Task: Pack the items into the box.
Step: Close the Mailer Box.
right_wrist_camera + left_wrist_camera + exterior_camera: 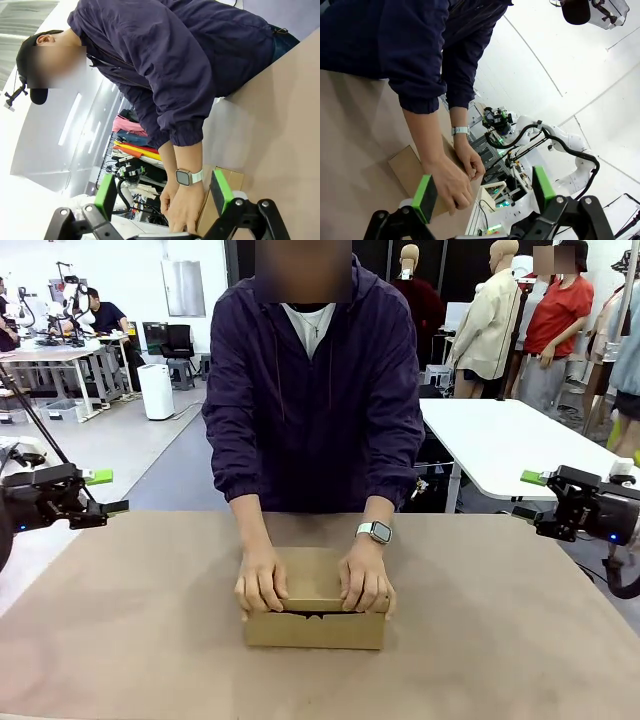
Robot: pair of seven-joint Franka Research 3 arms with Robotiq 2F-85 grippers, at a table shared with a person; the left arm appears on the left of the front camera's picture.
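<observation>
The brown cardboard box (315,626) stands in the middle of the table with its flap lid down. The person's two hands (262,585) press on its top, one at each end. The items are hidden. My left gripper (108,492) hovers open at the table's left edge, far from the box. My right gripper (527,495) hovers open at the right edge, also well clear. In the left wrist view the left gripper (484,192) holds nothing, with the box (402,167) and hands beyond it. In the right wrist view the right gripper (164,192) is likewise bare, facing the box (227,177).
The brown tabletop (500,640) spreads wide around the box. The person stands at the far edge, leaning over it. A white table (500,440) stands behind on the right.
</observation>
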